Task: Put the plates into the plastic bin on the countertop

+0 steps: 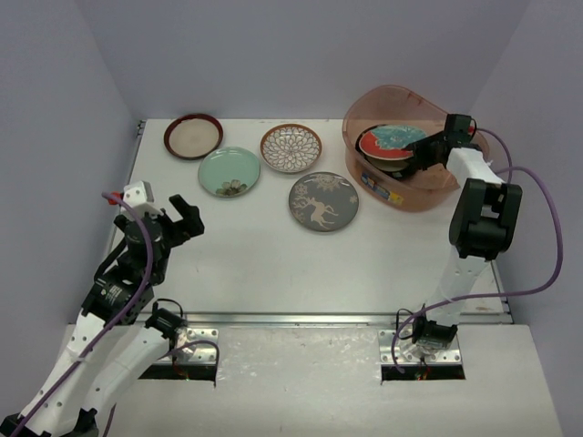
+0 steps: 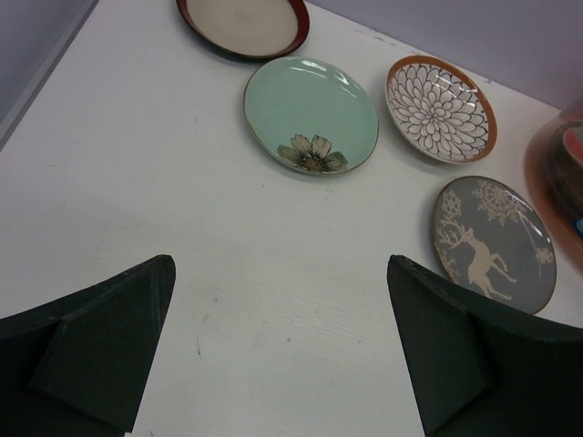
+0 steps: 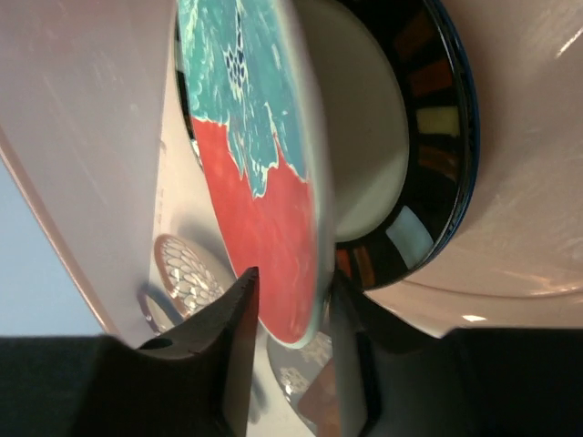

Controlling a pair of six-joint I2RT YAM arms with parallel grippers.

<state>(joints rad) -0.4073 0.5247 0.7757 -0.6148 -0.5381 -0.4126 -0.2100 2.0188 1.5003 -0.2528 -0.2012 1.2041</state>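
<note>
**A:** Where's the red-and-teal floral round plate [image 1: 387, 141]?
**B:** Upper right, face up in the translucent pinkish plastic bin [image 1: 401, 88]. My right gripper [image 3: 296, 282] straddles its rim, can't tell if pinching. And my left gripper [image 2: 281, 264] is wide open.

— What stands around the worktop [image 1: 255, 264]?
— Plain lilac walls. The back wall [image 1: 291, 55] runs along its far edge, with the left wall [image 1: 55, 137] and the right wall [image 1: 556, 137] along its sides.
— And past the near edge?
— A pale speckled board [image 1: 301, 382]. On it, just beside that edge, lie a left bracket [image 1: 208, 335] and a right bracket [image 1: 390, 339], both of bare metal.
</note>
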